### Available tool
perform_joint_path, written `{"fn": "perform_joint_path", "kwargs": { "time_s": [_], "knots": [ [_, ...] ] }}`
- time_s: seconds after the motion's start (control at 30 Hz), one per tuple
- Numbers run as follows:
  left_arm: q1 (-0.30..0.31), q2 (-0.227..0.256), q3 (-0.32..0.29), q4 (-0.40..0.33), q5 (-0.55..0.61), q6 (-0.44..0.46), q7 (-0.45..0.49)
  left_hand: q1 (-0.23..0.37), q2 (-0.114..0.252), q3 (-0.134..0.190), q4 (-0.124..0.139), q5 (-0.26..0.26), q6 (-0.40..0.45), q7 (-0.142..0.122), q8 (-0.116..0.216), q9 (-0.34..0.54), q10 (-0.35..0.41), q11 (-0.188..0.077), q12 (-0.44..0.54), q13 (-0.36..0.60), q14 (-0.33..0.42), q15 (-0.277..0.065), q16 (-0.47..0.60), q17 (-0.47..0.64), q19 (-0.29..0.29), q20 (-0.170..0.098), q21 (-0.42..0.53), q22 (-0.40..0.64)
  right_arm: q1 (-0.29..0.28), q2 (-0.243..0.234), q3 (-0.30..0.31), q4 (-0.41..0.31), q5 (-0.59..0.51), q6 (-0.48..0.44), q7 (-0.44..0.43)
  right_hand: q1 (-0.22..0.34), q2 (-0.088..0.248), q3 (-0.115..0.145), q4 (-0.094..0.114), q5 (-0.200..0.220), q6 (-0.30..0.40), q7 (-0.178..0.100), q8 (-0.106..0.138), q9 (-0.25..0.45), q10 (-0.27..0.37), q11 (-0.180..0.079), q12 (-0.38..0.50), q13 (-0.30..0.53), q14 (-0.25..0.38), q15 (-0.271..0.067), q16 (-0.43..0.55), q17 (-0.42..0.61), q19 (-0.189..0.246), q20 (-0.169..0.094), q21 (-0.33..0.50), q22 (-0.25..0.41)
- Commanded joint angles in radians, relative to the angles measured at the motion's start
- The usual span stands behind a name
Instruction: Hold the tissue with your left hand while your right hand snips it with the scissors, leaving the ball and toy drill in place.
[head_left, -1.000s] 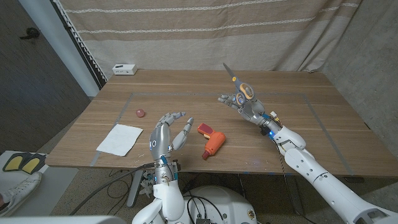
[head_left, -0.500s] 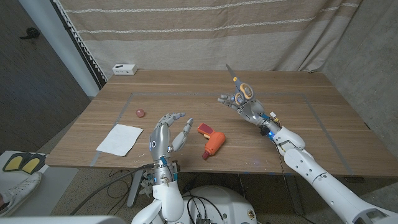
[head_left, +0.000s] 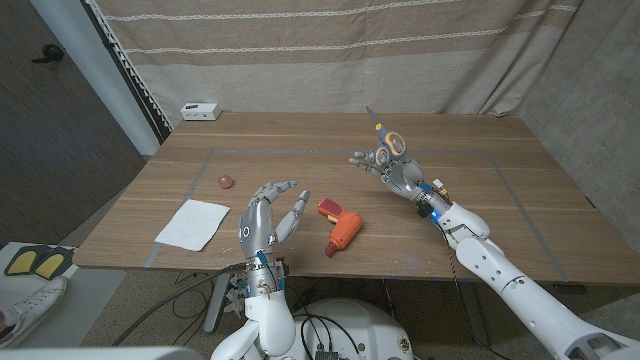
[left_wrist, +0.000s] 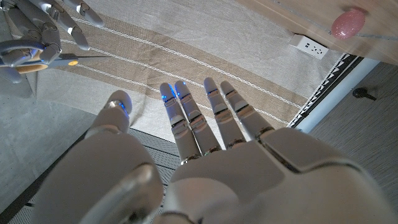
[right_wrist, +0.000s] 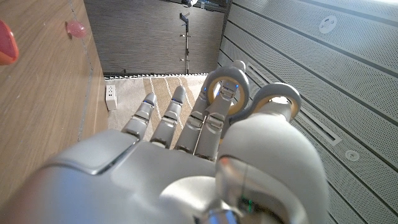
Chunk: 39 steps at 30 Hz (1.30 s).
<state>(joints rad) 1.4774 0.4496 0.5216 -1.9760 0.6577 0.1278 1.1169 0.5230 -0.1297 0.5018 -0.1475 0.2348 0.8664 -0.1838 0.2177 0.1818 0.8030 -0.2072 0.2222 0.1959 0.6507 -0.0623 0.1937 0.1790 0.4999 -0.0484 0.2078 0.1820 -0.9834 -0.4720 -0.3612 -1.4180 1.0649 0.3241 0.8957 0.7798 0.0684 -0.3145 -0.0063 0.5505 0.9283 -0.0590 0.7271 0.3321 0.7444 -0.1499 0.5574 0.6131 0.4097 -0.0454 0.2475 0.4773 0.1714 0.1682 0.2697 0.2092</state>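
The white tissue (head_left: 193, 222) lies flat near the table's front left. My left hand (head_left: 268, 216) is raised to the tissue's right, fingers apart, holding nothing; its fingers (left_wrist: 205, 118) point at the curtain. My right hand (head_left: 388, 166) is lifted above the table's right middle and holds the scissors (head_left: 388, 140) by their yellow-grey handles (right_wrist: 249, 93), blades pointing up and back. The scissors' blade (left_wrist: 81, 59) and the right hand (left_wrist: 37, 37) also appear in the left wrist view. The orange toy drill (head_left: 340, 226) lies between the hands. The small pink ball (head_left: 225, 181) sits behind the tissue.
A white box (head_left: 200, 111) stands at the table's back left corner. A striped curtain (head_left: 330, 50) hangs behind the table. Tape lines (head_left: 205, 165) mark the tabletop. The ball (right_wrist: 76, 28) and a white outlet strip (right_wrist: 111, 96) appear in the right wrist view.
The right hand has tilted the scissors slightly, the blade tip shifting a little right. The left hand, tissue, drill and ball have kept their places.
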Motion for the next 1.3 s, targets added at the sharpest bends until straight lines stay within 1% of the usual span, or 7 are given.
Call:
{"fn": "perform_joint_path", "kwargs": {
  "time_s": [0.03,0.23,0.43,0.6,0.77,1.1,1.3],
  "knots": [
    [0.004,-0.008,-0.007,0.004,0.005,-0.004,0.000,0.006,-0.002,0.006,0.002,-0.005,0.009,0.003,-0.001,0.003,0.009,0.003,-0.001,0.000,0.014,-0.159,-0.004,0.002,0.006,-0.086,-0.002,0.001,0.010,-0.001,0.001,0.004,0.004,-0.010,0.013,-0.020,-0.001,-0.005,0.013,-0.007,0.000,-0.001,-0.012,-0.010,-0.007,0.008,-0.006,-0.005,-0.011,-0.092,-0.007,-0.002,-0.006,0.011,-0.005,0.002],
    [0.003,-0.009,-0.007,0.007,0.004,-0.006,0.000,0.007,-0.002,0.006,0.002,-0.005,0.014,0.003,-0.001,0.003,0.011,0.003,-0.001,0.000,0.014,-0.159,-0.004,0.002,0.006,-0.086,-0.002,0.001,0.015,-0.002,-0.001,0.009,0.000,-0.008,0.024,-0.037,-0.004,-0.008,0.020,-0.012,0.016,0.005,-0.021,-0.026,-0.017,0.016,-0.011,-0.014,-0.017,-0.084,-0.012,-0.005,-0.007,0.014,-0.007,0.002],
    [0.002,-0.007,-0.009,0.007,0.000,-0.004,0.000,0.007,-0.002,0.007,0.001,-0.005,0.013,0.000,-0.002,0.003,0.011,0.003,-0.002,0.000,0.014,-0.159,-0.004,0.002,0.006,-0.086,-0.002,0.001,0.019,-0.001,0.000,0.013,0.003,-0.009,0.036,-0.082,-0.018,-0.019,0.037,-0.022,0.017,0.015,-0.048,-0.055,-0.040,0.032,-0.023,-0.030,-0.031,-0.069,-0.023,-0.011,-0.017,0.021,-0.014,0.000],
    [0.000,-0.006,-0.010,0.008,-0.003,-0.004,0.000,0.007,-0.002,0.008,0.001,-0.005,0.014,0.002,-0.003,0.003,0.011,0.002,-0.003,0.000,0.014,-0.159,-0.004,0.002,0.006,-0.086,-0.002,0.001,0.023,-0.004,0.000,0.014,0.000,-0.007,0.043,-0.112,-0.028,-0.019,0.046,-0.031,-0.024,0.016,-0.096,-0.089,-0.076,0.049,-0.048,-0.048,-0.054,-0.054,-0.029,-0.019,-0.026,0.025,-0.021,-0.001],
    [-0.002,-0.002,-0.012,0.005,-0.004,-0.001,0.000,0.007,-0.003,0.008,0.001,-0.005,0.016,0.001,-0.003,0.003,0.011,0.002,-0.003,0.000,0.014,-0.159,-0.004,0.002,0.007,-0.086,-0.002,0.001,0.032,-0.014,-0.002,0.015,-0.014,-0.002,0.053,-0.131,-0.037,-0.014,0.049,-0.038,-0.088,0.017,-0.157,-0.124,-0.135,0.070,-0.091,-0.069,-0.100,-0.026,-0.036,-0.029,-0.036,0.035,-0.029,-0.003],
    [-0.002,0.007,-0.020,-0.003,-0.005,0.015,0.000,0.008,-0.003,0.009,0.001,-0.006,0.019,0.001,-0.003,0.003,0.012,0.003,-0.004,0.000,0.014,-0.159,-0.005,0.002,0.007,-0.086,-0.002,0.001,0.051,-0.048,-0.014,0.005,-0.043,-0.014,0.067,-0.145,-0.044,-0.013,0.050,-0.042,-0.095,0.030,-0.184,-0.140,-0.146,0.072,-0.112,-0.088,-0.120,0.001,-0.036,-0.038,-0.037,0.040,-0.033,-0.004],
    [0.005,0.007,-0.034,-0.006,-0.008,0.017,0.000,0.008,-0.003,0.010,0.001,-0.006,0.020,0.001,-0.004,0.003,0.012,0.003,-0.004,0.000,0.015,-0.159,-0.005,0.002,0.006,-0.086,-0.002,0.001,0.055,-0.067,-0.019,-0.012,-0.054,-0.022,0.060,-0.158,-0.052,-0.013,0.053,-0.044,-0.085,0.054,-0.201,-0.148,-0.161,0.082,-0.135,-0.111,-0.116,0.010,-0.031,-0.047,-0.020,0.032,-0.029,-0.005]
  ]
}}
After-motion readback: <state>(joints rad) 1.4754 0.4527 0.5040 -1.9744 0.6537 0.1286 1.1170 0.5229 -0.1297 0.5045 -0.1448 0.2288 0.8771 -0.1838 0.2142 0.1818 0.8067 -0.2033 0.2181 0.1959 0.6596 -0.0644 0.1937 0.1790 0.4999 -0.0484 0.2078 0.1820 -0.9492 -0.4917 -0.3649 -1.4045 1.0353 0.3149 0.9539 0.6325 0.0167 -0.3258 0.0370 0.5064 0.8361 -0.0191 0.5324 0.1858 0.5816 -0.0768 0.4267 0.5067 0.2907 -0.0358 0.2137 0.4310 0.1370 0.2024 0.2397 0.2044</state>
